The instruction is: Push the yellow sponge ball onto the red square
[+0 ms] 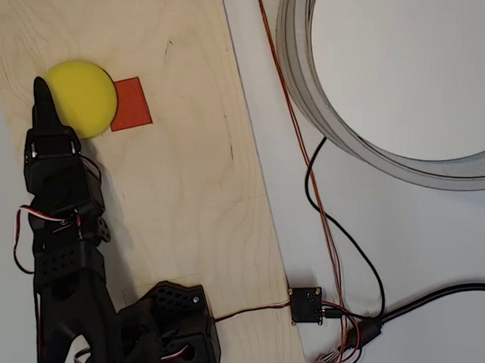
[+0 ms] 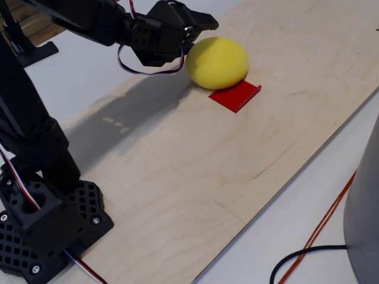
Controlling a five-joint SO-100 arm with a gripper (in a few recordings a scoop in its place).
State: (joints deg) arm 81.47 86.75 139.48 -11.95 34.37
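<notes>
The yellow sponge ball (image 1: 82, 97) is seen on the plywood board (image 1: 185, 187) that lies on the white tabletop (image 1: 418, 239), near the board's far left corner in the overhead view. It is set just beside the red square (image 1: 133, 103), its edge overlapping the near side of the patch in both views, while most of the patch is left uncovered. The task is therefore judged as partly done: the ball has been brought to the square's edge, and a short further push toward the patch is still needed before it is centred on it.

The end effector (image 1: 42, 98) is placed against the ball's side away from the square, a dark pointed finger touching or nearly touching the foam. Its fingers have nothing pinched between them, though the gap cannot be told for certain.

A large grey ring-shaped container (image 1: 313, 79) is seen off the board at the tabletop's far right; nothing is visible inside it.
</notes>
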